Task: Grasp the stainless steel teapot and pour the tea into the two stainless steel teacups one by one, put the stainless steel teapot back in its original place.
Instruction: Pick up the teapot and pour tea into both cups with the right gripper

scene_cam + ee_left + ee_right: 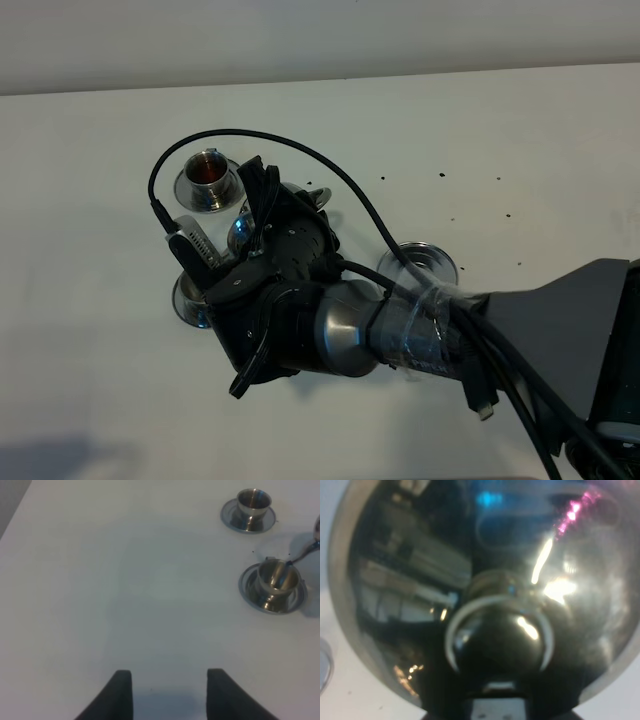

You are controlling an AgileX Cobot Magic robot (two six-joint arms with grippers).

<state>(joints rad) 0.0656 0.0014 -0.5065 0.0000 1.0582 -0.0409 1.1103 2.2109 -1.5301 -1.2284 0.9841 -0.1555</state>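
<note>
The white counter (pixel 520 130) carries everything, and no writing is readable anywhere. The right arm reaches across the middle, its pincer (pixel 262 215) gripping the teapot. The stainless steel teapot (pixel 485 580) fills the right wrist view, spout tip over the nearer of 2 teacups (pixel 276 580). The farther teacup (pixel 253 504) sits on its saucer. The left pincer (pixel 170 692) hangs released.
</note>
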